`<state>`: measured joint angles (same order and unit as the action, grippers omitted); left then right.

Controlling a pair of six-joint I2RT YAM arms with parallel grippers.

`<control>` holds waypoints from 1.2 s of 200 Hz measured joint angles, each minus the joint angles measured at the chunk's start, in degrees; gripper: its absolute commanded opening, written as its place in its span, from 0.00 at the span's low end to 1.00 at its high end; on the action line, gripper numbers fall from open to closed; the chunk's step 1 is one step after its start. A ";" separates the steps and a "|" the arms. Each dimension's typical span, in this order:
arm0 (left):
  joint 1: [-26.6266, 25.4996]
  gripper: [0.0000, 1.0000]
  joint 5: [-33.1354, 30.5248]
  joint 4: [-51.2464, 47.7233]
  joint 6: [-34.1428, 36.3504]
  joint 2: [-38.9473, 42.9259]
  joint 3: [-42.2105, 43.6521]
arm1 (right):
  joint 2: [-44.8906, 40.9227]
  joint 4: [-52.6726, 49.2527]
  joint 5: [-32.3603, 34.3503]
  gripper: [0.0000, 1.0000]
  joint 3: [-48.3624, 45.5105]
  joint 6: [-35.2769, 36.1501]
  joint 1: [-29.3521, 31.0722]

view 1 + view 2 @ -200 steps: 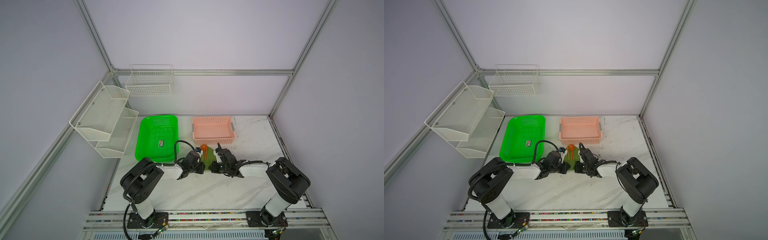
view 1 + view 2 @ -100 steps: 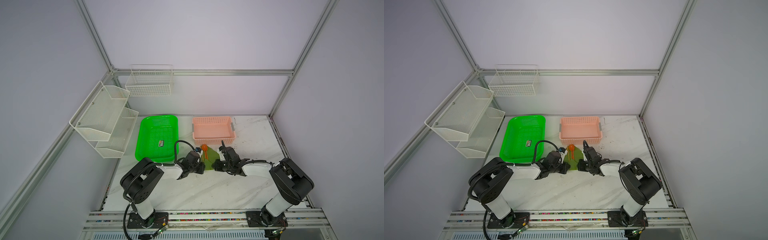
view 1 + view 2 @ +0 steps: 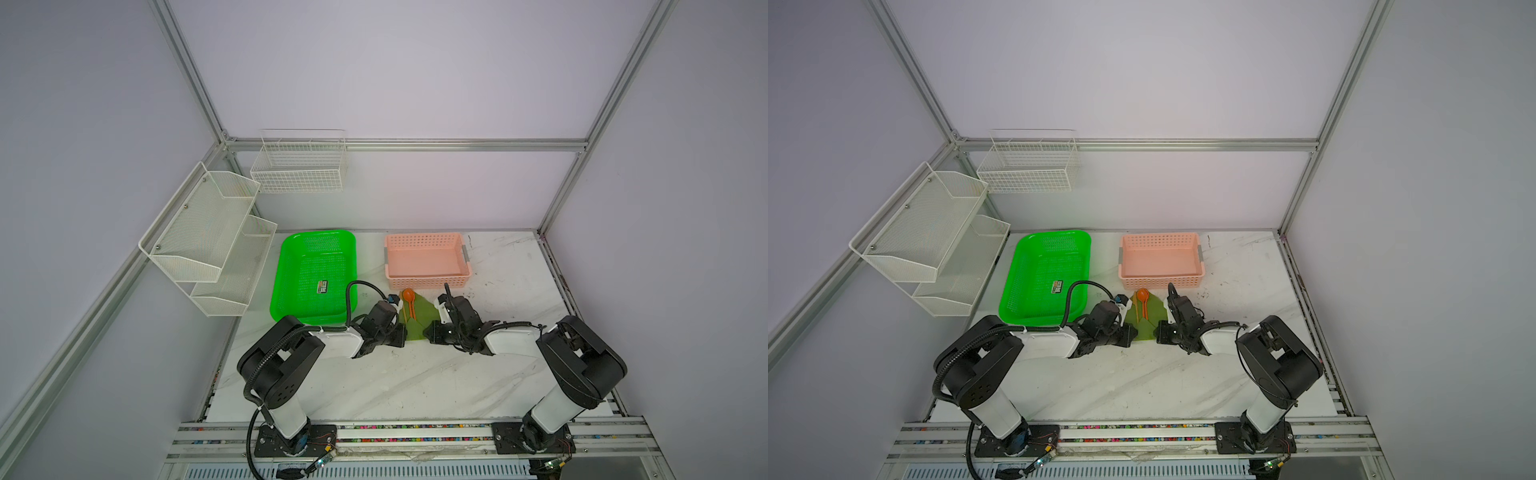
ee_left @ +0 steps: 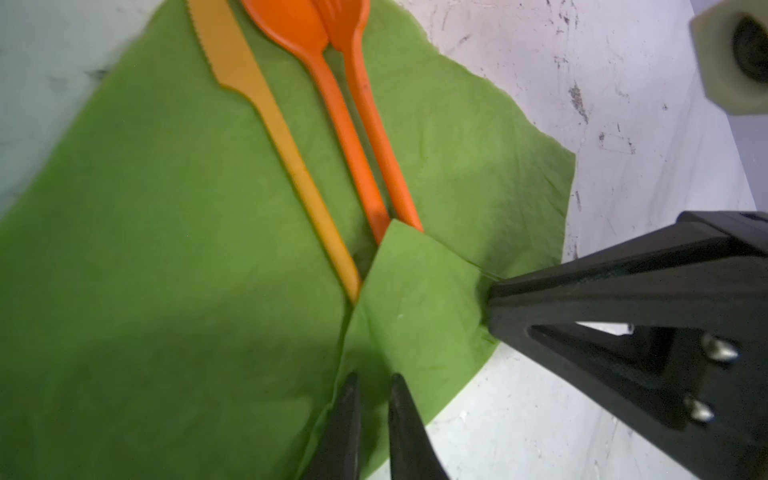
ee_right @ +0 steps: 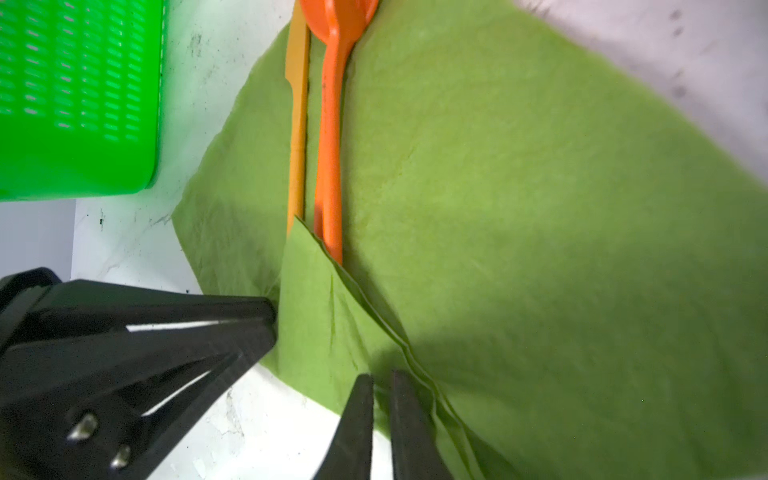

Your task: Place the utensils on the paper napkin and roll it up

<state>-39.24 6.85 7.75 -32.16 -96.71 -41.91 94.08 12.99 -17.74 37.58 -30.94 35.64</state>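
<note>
Left wrist view has the utensils (image 4: pixel 332 137) side by side on the paper napkin (image 4: pixel 166 249), handle ends tucked under its folded-up near corner. Both top views show their long axis running from the robot towards the pink basket (image 3: pixel 428 283), the spoon (image 3: pixel 408 294) with its bowl at the far end, the napkin just before that basket, near the green tray (image 3: pixel 318 236). Left gripper (image 4: pixel 374 380) and right gripper (image 5: pixel 376 380) each pinch the fold's edge, jaws almost together.

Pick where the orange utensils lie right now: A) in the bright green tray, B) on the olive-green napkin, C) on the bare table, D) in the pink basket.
B: the utensils lie side by side on the paper napkin, one corner folded over their handle ends.
</note>
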 measured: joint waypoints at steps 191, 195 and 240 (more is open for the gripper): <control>-5.81 0.17 -2.60 -11.21 -7.34 2.84 -2.80 | 0.00 -0.02 -0.15 0.15 0.02 0.17 0.00; -5.81 0.17 -2.58 -11.06 -7.52 2.73 -2.80 | 0.00 -0.02 -0.13 0.15 0.02 0.17 0.00; -5.77 0.15 -2.36 -9.44 -7.82 2.64 -3.32 | 0.00 -0.02 -0.15 0.15 0.02 0.17 0.00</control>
<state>-45.01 4.49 -1.69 -39.99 -94.06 -45.23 94.08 12.97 -17.89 37.60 -30.76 35.64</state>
